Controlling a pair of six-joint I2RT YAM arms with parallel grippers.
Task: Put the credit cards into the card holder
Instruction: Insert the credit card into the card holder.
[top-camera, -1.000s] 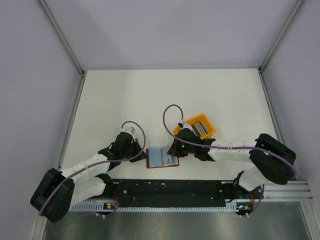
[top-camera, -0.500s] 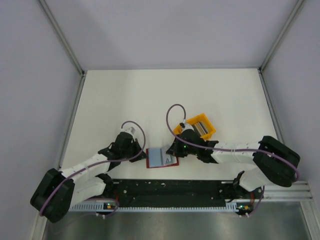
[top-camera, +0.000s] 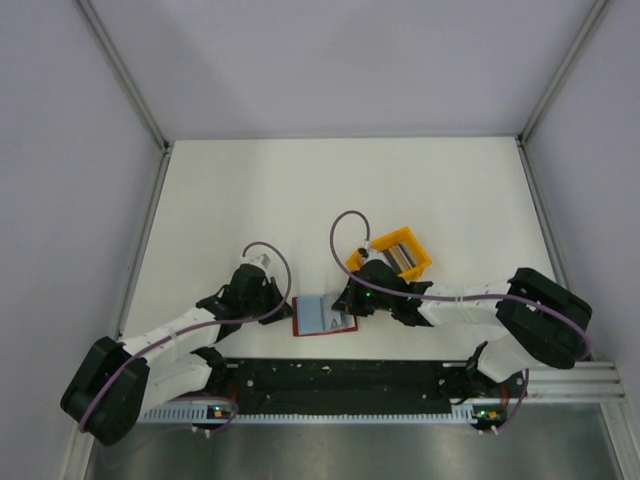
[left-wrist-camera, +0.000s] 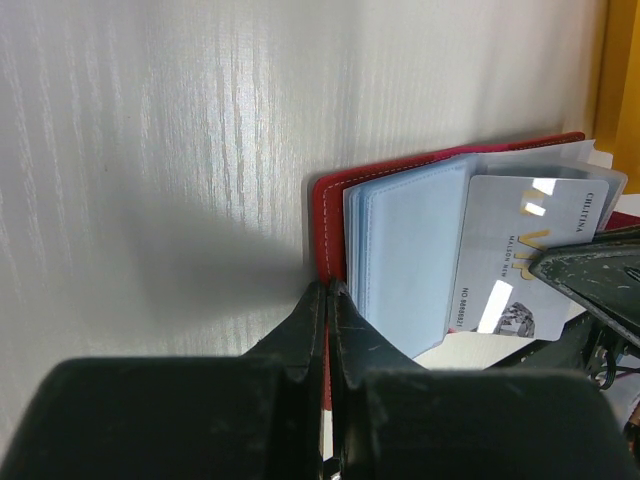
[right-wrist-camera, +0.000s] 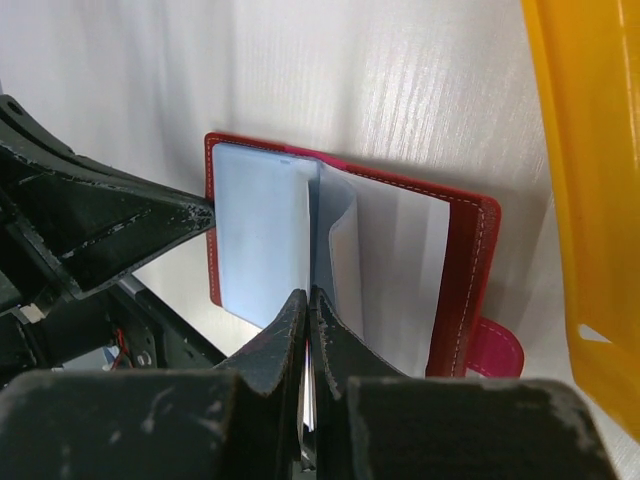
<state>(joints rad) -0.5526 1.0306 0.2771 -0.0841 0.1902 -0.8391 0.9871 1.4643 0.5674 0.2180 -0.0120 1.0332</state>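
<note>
Holder (top-camera: 322, 318) lies open on the desk (top-camera: 300, 190), near the front edge and between the two arms, red cover down and pale blue sleeves (left-wrist-camera: 405, 250) fanned upward. We see the left claw (left-wrist-camera: 328, 292) clenched on the holder's left edge: its two fingers are pressed together with the red cover pinched between them, low against the desk. The right claw (right-wrist-camera: 308, 298) is at the opposite side and is clenched as well. From its own camera a thin pale edge runs between its fingers, and we take this for a card (left-wrist-camera: 520, 265), though edge-on it is hard to be sure. From the left wrist a silver card shows its face, gold lettering on it, lying across the right half of the sleeves with the right claw's dark tip at its outer edge. Whether its inner end sits inside a pocket we cannot tell. A pink tab (right-wrist-camera: 495, 355) sticks out from the holder's right cover, on the side toward the bin (top-camera: 384, 240). That yellow bin stands on the desk just behind the right claw, near the holder with a strip of bare desk between them. Inside it we make out more cards (top-camera: 402, 255) as grey and dark stripes, standing on edge side by side.
</note>
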